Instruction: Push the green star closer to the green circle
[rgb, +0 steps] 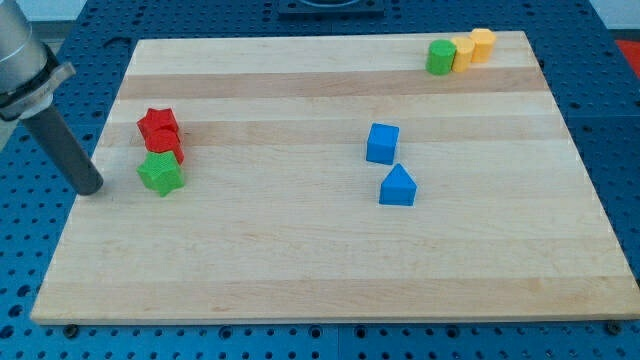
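One wooden board (330, 280) is seen on a blue perforated table (615, 120). The dark rod is seen at the view's left, coming down from the top-left corner; my tip (91, 187) is placed at the board's left edge, just left of the green star (160, 173), w/ a small gap between them, not touching. No gripper is fitted, so no spread or pinched state can be given; only the rod end is shown.

The green star is located near the board's left edge, approx. mid-height. Directly above it, 2 red blocks are stacked close: a red star (158, 124) at top and another red block (165, 145) below, shape not clear, touching or nearly touching the green star.

The green circle (440, 57) is found at the board's top right, well apart from the green star. Just right of it a yellow block (462, 52) and an orange-yellow block (482, 45) are lined up in a row, touching.

Near the board's centre a blue cube (382, 143) is seen, w/ a blue triangular block (397, 187) just below it, apart.
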